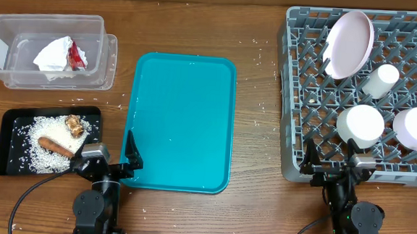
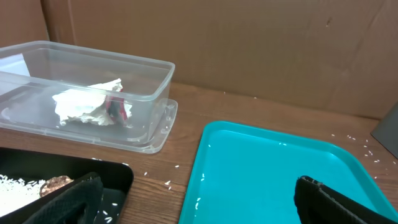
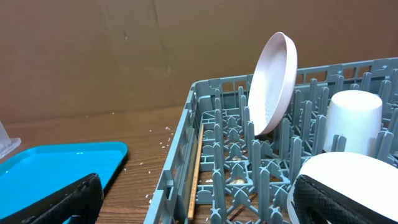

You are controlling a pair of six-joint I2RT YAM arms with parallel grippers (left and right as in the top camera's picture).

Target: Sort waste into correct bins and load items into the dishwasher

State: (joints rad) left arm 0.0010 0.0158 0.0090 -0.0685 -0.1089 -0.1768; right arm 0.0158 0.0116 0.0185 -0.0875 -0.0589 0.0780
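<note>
A teal tray (image 1: 181, 122) lies bare at the table's middle, also in the left wrist view (image 2: 280, 174). A clear bin (image 1: 49, 49) at back left holds crumpled paper and a red wrapper (image 2: 93, 106). A black tray (image 1: 18, 138) holds rice, a sausage (image 1: 54, 147) and a food scrap. The grey dish rack (image 1: 296, 100) at right holds a pink plate (image 1: 349, 42), white cups (image 1: 360, 125) and a wooden chopstick (image 3: 196, 174). My left gripper (image 1: 111, 162) is open and empty at the teal tray's near left corner. My right gripper (image 1: 336, 167) is open and empty at the rack's front edge.
Rice grains are scattered on the wood around the teal tray and black tray. A cardboard wall stands behind the table. The clear bin's lid lies under it, jutting out to the right.
</note>
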